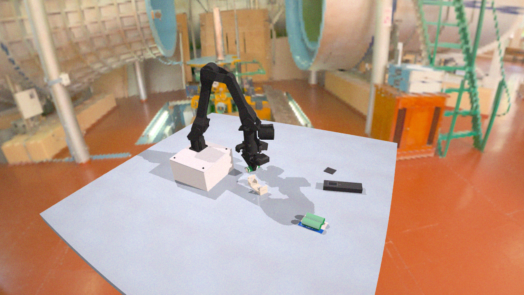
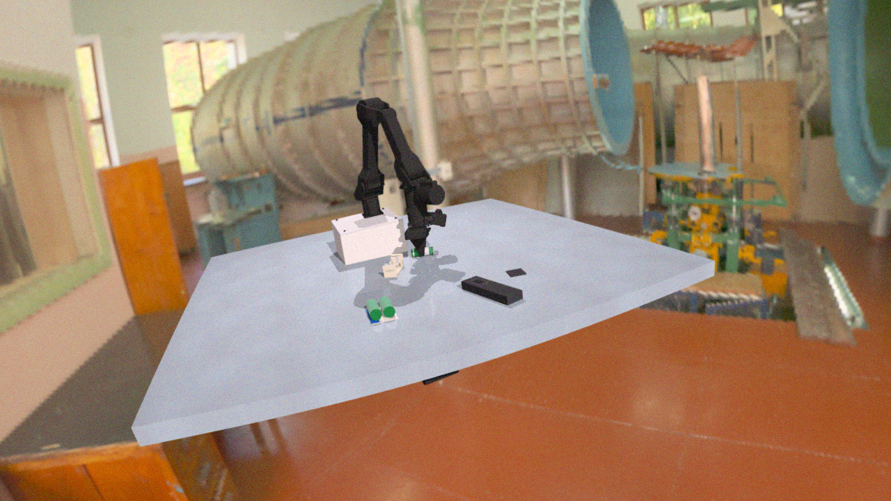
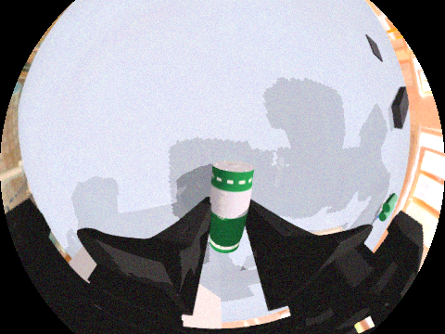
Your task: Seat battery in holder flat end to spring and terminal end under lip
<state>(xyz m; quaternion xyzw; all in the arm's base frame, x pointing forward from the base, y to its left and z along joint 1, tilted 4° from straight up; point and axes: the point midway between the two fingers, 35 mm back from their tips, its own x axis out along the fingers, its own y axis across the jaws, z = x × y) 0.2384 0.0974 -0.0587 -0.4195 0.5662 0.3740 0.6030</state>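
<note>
pale table (image 1: 146, 234), battery (image 1: 251, 168), holder (image 1: 256, 184)

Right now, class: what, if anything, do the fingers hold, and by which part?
The battery, gripped across its plain green end, lying on the table.

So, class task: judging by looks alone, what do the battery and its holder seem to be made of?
Battery: probably a metal cell in a glossy green-and-white printed wrap, with a pale, flat end cap. Holder: likely matte beige moulded plastic, uniform in colour, thin-walled. The hand straddles the battery.
</note>
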